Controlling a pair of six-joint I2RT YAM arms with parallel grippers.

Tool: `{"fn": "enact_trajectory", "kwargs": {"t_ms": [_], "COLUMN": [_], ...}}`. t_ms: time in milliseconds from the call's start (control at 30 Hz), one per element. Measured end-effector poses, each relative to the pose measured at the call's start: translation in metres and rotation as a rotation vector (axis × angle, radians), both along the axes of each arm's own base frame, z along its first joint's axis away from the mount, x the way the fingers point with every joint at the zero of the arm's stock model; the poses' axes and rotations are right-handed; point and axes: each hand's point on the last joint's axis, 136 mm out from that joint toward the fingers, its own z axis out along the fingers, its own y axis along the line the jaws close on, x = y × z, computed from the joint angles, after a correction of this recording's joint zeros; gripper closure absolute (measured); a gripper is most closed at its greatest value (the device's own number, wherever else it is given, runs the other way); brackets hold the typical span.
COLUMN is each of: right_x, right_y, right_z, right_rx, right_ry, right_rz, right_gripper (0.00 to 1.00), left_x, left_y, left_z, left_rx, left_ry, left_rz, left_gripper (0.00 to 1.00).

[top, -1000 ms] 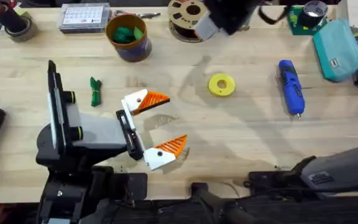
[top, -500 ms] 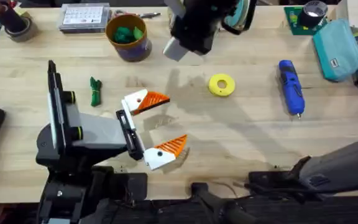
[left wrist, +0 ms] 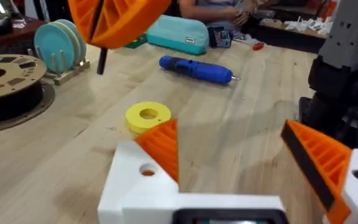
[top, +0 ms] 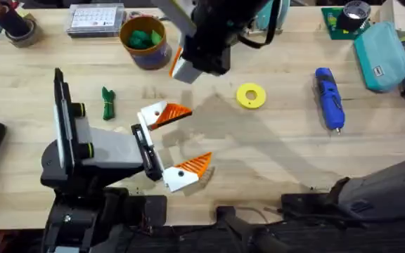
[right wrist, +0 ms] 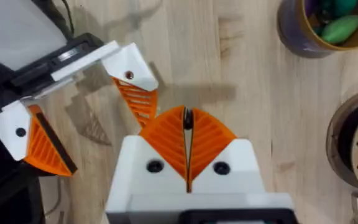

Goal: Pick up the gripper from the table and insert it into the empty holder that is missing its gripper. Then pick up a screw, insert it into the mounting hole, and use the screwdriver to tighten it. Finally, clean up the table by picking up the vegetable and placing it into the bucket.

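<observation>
Right tool (right wrist: pixel 187 140) clenched, holding a screw, above table near bucket (top: pixel 145 42); left tool (top: pixel 171 144) open, held above table.

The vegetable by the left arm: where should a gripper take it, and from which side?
Grip the vegetable at its pinched middle, coming straight down from above. It lies flat on the table, long axis running away from the bases, so the fingers should probably close across its narrow width.

overhead: fixed above the desk (top: pixel 287 140), looking down and forward.
left wrist: low, close, facing across the desk toward the screwdriver (left wrist: pixel 196 68).
right wrist: high, looking straight down.
shared: left tool (right wrist: pixel 86 121) and bucket (right wrist: pixel 303 31).
</observation>
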Motion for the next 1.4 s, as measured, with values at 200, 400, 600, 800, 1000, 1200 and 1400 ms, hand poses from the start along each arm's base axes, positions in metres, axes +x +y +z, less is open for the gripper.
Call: {"fn": "enact_trajectory", "kwargs": {"t_ms": [200, 400, 600, 800, 1000, 1200, 1400], "right_x": [-0.014, -0.025, -0.035, -0.047, -0.051, -0.051, -0.057], "right_y": [0.010, 0.017, 0.022, 0.025, 0.027, 0.027, 0.030], "right_z": [0.000, 0.000, 0.000, -0.002, -0.002, -0.002, -0.002], "right_rx": [0.002, 0.000, -0.002, -0.016, -0.017, -0.017, -0.017], "right_ry": [0.001, 0.003, 0.004, 0.017, 0.017, 0.016, 0.016], "right_rz": [0.045, 0.075, 0.103, 0.131, 0.142, 0.143, 0.159], "right_gripper": [0.995, 0.995, 0.995, 0.995, 0.995, 0.995, 0.995], "left_x": [0.000, 0.000, 0.000, 0.000, 0.000, 0.000, 0.000], "left_y": [0.000, 0.000, 0.000, 0.000, 0.000, 0.000, 0.000], "left_z": [0.000, 0.000, 0.000, 0.000, 0.000, 0.000, 0.000], "left_rx": [0.000, 0.000, 0.000, 0.000, 0.000, 0.000, 0.000], "left_ry": [0.000, 0.000, 0.000, 0.000, 0.000, 0.000, 0.000], "left_rz": [0.000, 0.000, 0.000, 0.000, 0.000, 0.000, 0.000], "left_gripper": [0.015, 0.015, 0.015, 0.015, 0.015, 0.015, 0.015]}}
